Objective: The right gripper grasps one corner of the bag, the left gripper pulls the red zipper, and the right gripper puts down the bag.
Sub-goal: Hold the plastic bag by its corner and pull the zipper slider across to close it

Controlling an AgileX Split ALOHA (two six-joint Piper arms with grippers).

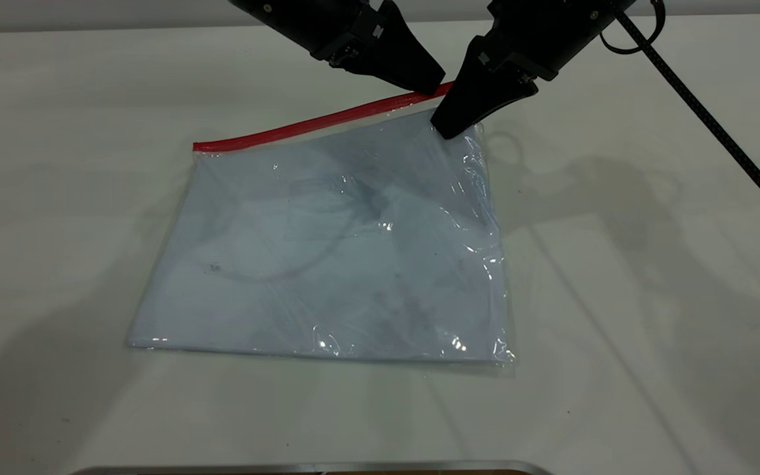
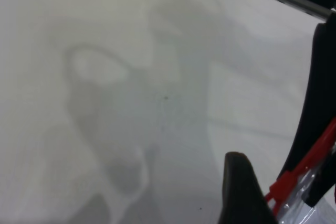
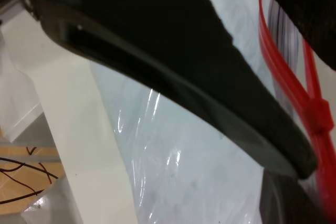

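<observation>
On the white table [image 1: 617,330] lies one bag [image 1: 327,264], right gripper [image 1: 447,128] clamped on its far-right corner [image 1: 469,132], left gripper [image 1: 431,84] closing on the one red zipper [image 1: 314,123]; no readable writing.

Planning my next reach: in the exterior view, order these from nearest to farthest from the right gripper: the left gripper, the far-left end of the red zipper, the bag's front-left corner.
1. Left gripper: just left of the right gripper.
2. Zipper's far-left end: along the bag's back edge.
3. Bag's front-left corner: nearest the camera.
</observation>
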